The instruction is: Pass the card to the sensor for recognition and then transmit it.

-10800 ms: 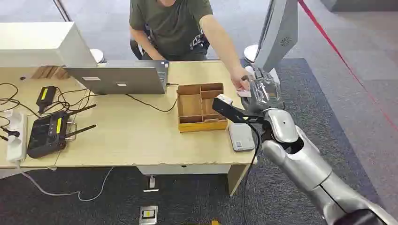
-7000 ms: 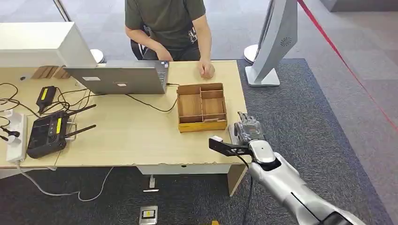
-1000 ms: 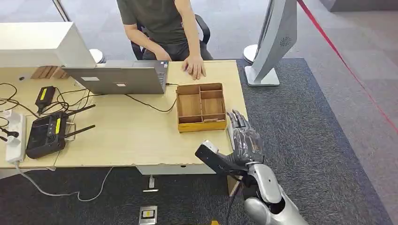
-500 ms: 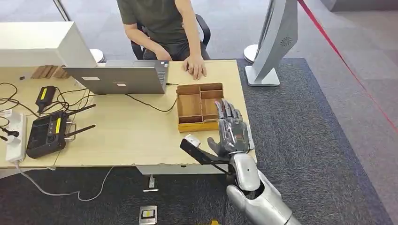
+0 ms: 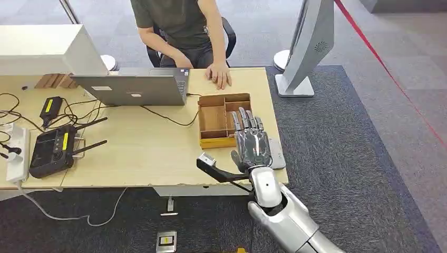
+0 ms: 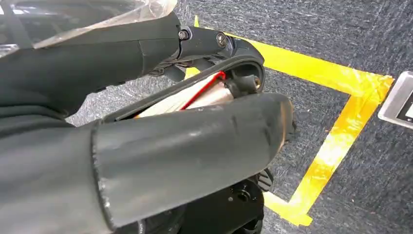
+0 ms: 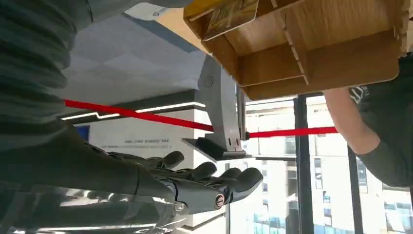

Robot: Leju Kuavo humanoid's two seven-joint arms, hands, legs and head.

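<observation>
Right hand (image 5: 252, 145) open and empty above wooden tray (image 5: 213, 118), card (image 7: 231, 17) leaning in 1 near compartment; risk judged: a low-passing finger could snag the tray wall and flip the card out; left hand (image 6: 146, 146) grasp indeterminate.

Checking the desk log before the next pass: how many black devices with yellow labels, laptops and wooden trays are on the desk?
Black devices with yellow labels: 2
Laptops: 1
Wooden trays: 1
Total: 4
</observation>
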